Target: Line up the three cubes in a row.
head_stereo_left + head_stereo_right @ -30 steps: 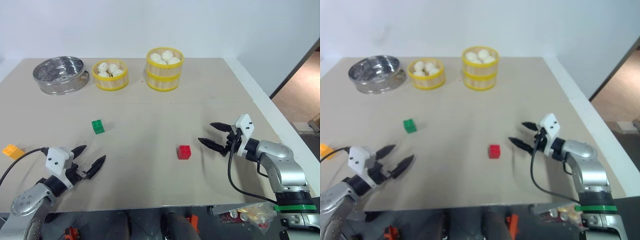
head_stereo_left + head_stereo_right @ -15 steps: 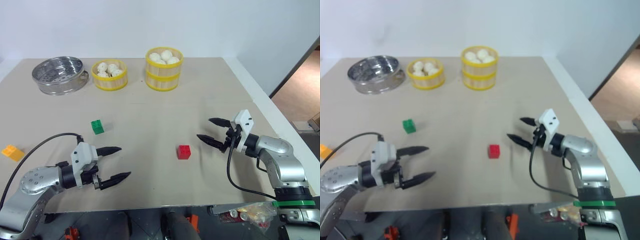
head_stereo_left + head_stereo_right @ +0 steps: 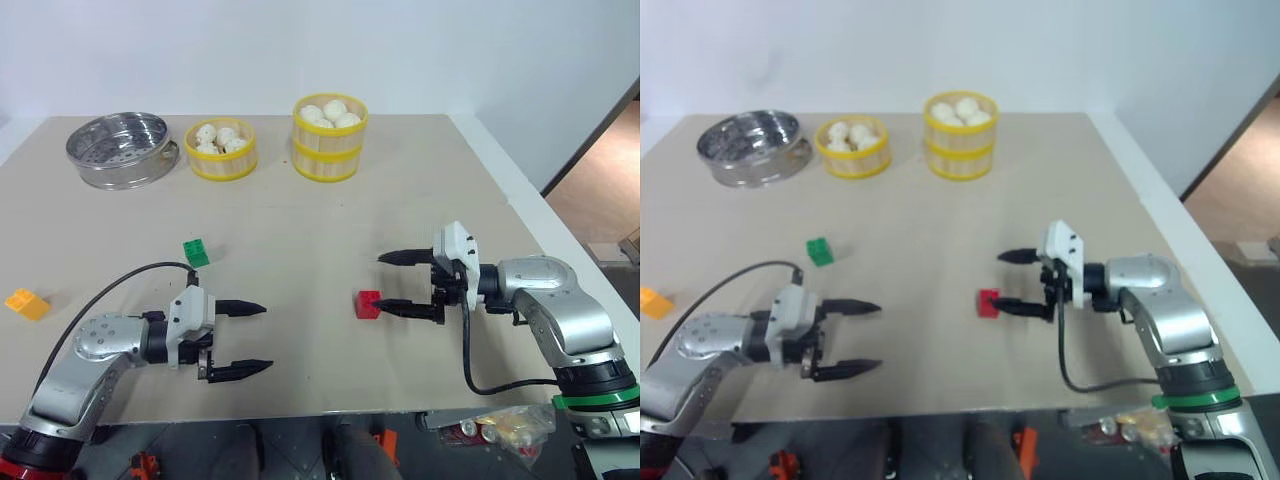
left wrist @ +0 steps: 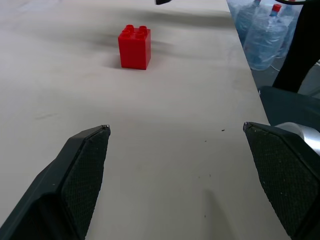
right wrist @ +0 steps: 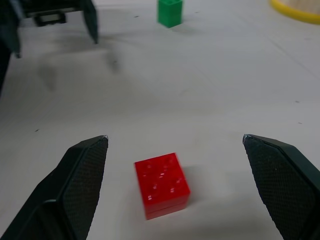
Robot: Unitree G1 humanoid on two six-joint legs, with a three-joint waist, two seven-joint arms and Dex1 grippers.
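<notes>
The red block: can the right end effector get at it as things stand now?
Probably yes. The right end effector is open, the red block lies just before its fingers, and nothing stands between.

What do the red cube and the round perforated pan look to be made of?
Red cube: likely moulded plastic, given its studded top, uniform colour and slight gloss. Perforated pan: apparently stainless steel, silvery and reflective, with a punched-hole base.

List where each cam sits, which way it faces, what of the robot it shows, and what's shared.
Head stereo pair: on the head, facing forward and down over the table; shows both arms, left end effector and right end effector open.
Left wrist: faces along its fingers toward the red cube.
Right wrist: faces the red cube between its fingers, green cube beyond.
Shared: the red cube.
</notes>
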